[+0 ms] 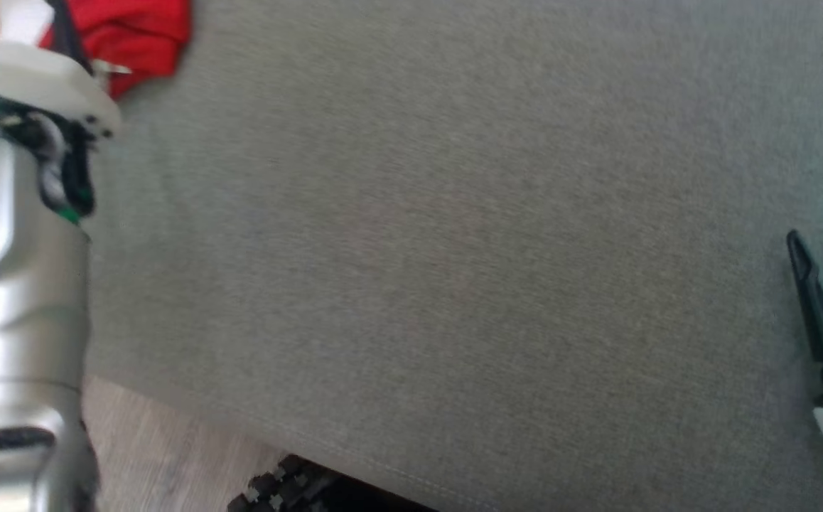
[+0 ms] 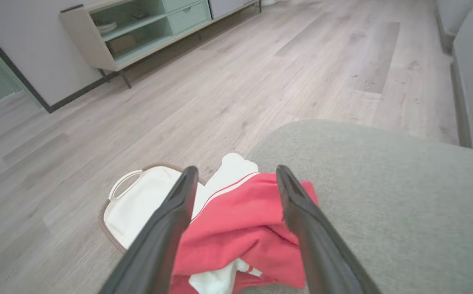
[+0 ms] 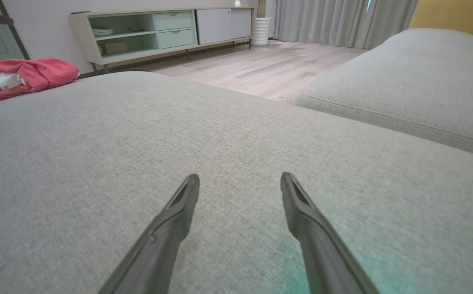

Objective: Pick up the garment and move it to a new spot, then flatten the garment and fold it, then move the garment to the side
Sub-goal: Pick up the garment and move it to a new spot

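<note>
Our left end effector (image 2: 236,169) hangs open, empty, above the red garment (image 2: 238,222) at ten o'clock on the cushion (image 2: 383,196); our right end effector (image 3: 239,176) gapes empty too.

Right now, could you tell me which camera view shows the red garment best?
The left wrist view: the garment lies crumpled at the cushion edge, framed by the open left end effector. The head view catches a blurred corner; the right wrist view shows it small and distant.
</note>
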`<state>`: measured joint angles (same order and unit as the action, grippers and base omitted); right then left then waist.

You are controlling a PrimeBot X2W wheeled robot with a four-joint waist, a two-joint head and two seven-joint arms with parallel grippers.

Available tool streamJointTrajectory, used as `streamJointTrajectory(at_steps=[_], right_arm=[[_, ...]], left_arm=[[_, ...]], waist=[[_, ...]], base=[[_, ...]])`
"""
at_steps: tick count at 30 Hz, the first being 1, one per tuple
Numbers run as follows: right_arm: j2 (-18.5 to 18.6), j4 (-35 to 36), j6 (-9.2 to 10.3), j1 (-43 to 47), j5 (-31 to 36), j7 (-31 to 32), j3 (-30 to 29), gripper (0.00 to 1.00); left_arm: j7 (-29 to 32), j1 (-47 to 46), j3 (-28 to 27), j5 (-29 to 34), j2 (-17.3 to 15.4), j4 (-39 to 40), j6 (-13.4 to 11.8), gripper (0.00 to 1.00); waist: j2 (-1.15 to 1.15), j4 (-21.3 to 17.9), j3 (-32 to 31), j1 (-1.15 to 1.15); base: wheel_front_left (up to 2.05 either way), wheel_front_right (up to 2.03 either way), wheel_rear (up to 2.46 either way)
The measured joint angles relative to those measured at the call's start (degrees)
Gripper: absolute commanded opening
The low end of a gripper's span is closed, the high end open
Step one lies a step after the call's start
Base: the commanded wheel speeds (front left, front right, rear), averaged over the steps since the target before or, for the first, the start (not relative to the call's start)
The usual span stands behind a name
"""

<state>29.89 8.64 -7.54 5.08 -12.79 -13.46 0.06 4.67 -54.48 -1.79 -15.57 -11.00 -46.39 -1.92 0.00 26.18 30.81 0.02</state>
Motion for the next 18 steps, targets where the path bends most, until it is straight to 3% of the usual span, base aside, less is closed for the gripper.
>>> streamJointTrajectory(at_steps=[5,15,16,17,18], right_arm=[[0.9,5.1,0.00,-1.1,-0.3,1.5,-1.8,1.00],[1.7,13.2,0.00,-1.0,-0.2,2.5,-6.3,1.00],[1.7,14.0,0.00,-1.0,-0.2,2.6,-6.4,1.00],[1.7,14.7,0.00,-1.0,-0.2,2.6,-6.5,1.00],[1.7,15.2,0.00,-1.0,-0.2,2.6,-6.6,1.00]], left_arm=[[1.3,-5.5,-1.0,-1.0,-2.0,-8.3,0.4,1.00],[0.8,-10.9,-1.1,-1.7,-1.8,-17.6,1.4,1.00],[0.7,-11.7,-1.0,-1.7,-2.1,-18.1,1.3,0.45],[0.2,-12.5,-0.9,-1.7,-2.4,-18.6,0.9,0.00],[-0.4,-13.1,-0.6,-1.5,-2.6,-19.0,0.7,0.00]], waist=[[0.00,-3.1,4.3,-0.01],[0.00,-6.8,11.6,-0.02],[0.00,-7.1,12.2,-0.02],[0.00,-7.3,12.7,-0.02],[0.00,-7.5,13.1,-0.02]], base=[[0.00,0.00,0.00],[0.00,0.00,0.00],[0.00,0.00,0.00],[0.00,0.00,0.00],[0.00,0.00,0.00]])
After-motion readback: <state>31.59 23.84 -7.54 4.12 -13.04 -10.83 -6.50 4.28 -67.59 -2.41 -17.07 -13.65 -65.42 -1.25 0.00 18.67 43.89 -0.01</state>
